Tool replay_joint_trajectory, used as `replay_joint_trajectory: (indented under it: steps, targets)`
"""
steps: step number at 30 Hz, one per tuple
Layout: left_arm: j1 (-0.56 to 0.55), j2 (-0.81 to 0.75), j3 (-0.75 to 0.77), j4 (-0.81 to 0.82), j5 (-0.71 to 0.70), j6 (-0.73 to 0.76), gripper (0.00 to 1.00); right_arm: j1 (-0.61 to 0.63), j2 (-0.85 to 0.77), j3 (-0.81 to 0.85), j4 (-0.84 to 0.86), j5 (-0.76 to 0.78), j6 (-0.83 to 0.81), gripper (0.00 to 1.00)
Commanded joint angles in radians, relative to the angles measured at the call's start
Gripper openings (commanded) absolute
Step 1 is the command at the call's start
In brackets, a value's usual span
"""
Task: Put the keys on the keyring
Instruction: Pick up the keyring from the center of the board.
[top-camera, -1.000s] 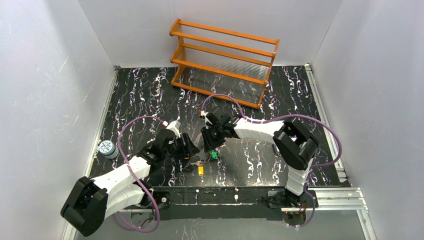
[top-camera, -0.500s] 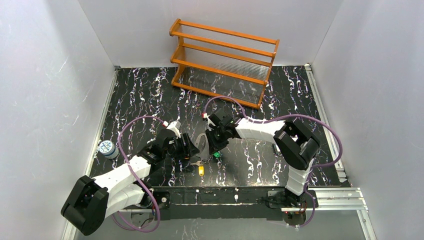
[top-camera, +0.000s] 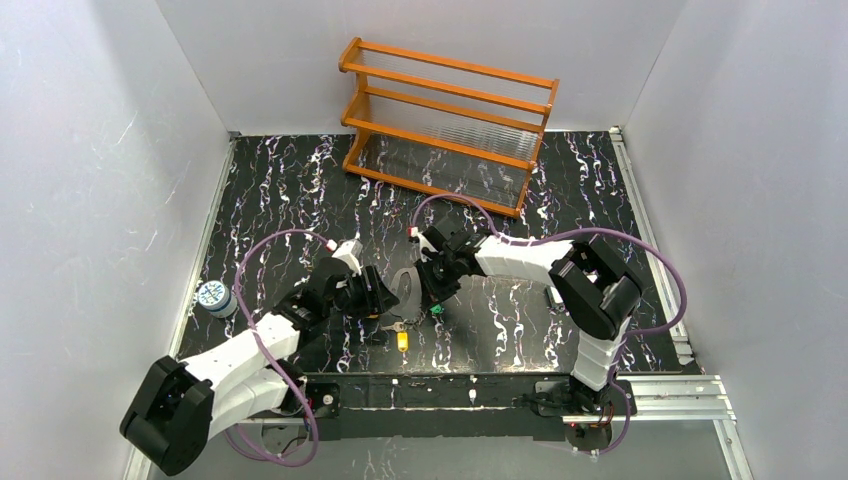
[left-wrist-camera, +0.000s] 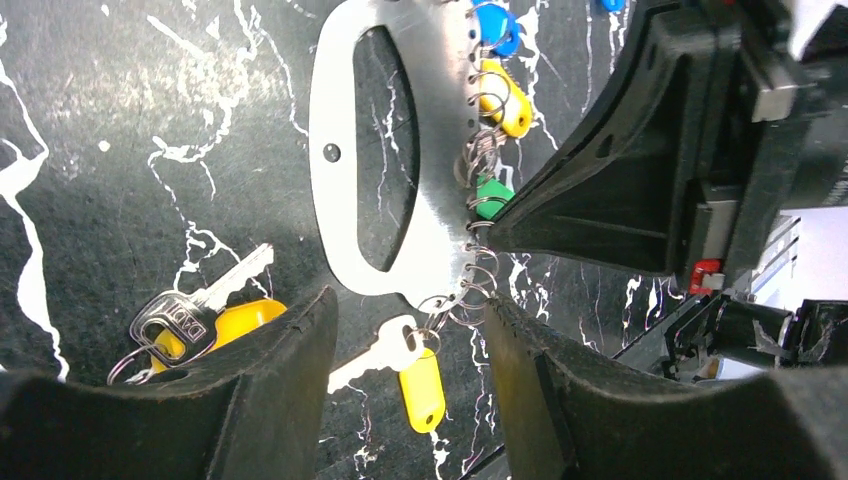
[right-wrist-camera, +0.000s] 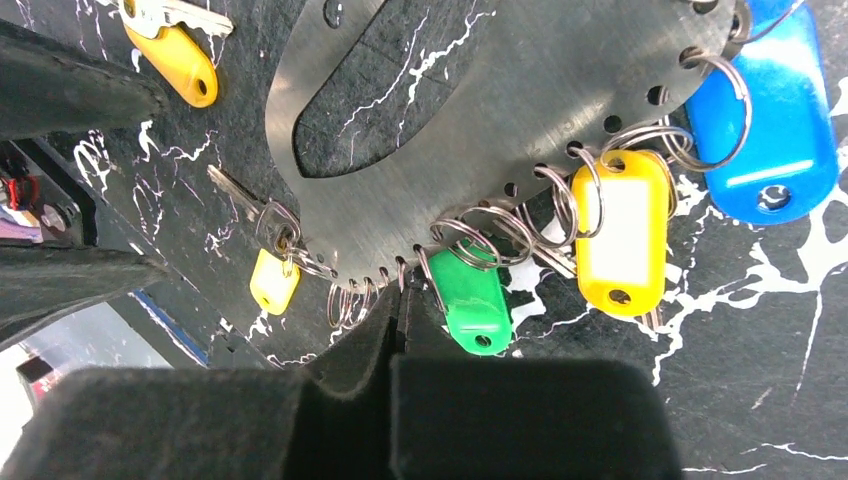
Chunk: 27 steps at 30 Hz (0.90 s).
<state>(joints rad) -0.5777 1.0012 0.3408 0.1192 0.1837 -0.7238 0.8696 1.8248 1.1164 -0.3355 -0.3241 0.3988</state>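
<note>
Keyring (right-wrist-camera: 560, 90), flat steel oval, flat on desk (left-wrist-camera: 100, 150) between arms. Right jaws pressed together at its holed edge, just beside green key (right-wrist-camera: 470, 300). Left jaws apart, above and just short of its end. 1 yellow key (left-wrist-camera: 215, 325) loose nearby.

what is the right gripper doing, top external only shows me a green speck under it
Observer: The right gripper is shut, tips at the keyring's holed edge beside the green tag; whether they pinch a ring is unclear.
Operator: anything hung on the keyring
Observer: Yes: the green tag, a yellow tag and a blue tag hang from rings in its edge holes.
Operator: and the left gripper
Observer: The left gripper is open, fingers above and just short of the keyring's end, where a small yellow-tagged key hangs.
</note>
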Motion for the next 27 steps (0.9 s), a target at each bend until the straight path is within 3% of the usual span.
replay_joint_trajectory:
  steps: [1,13,22,27]
  targets:
    - [0.006,-0.071,0.027,-0.002,0.003,0.092,0.53,-0.004,-0.07,0.048,-0.033,0.004,-0.1,0.01]
    - [0.006,-0.172,0.077,0.14,0.101,0.433,0.5,-0.004,-0.263,0.093,-0.055,0.021,-0.477,0.01]
    - [0.006,-0.185,0.055,0.365,0.387,0.778,0.36,-0.005,-0.397,0.031,0.009,-0.1,-0.662,0.01]
    - [0.006,-0.154,0.049,0.449,0.468,0.832,0.34,-0.005,-0.467,-0.037,0.076,-0.164,-0.73,0.01]
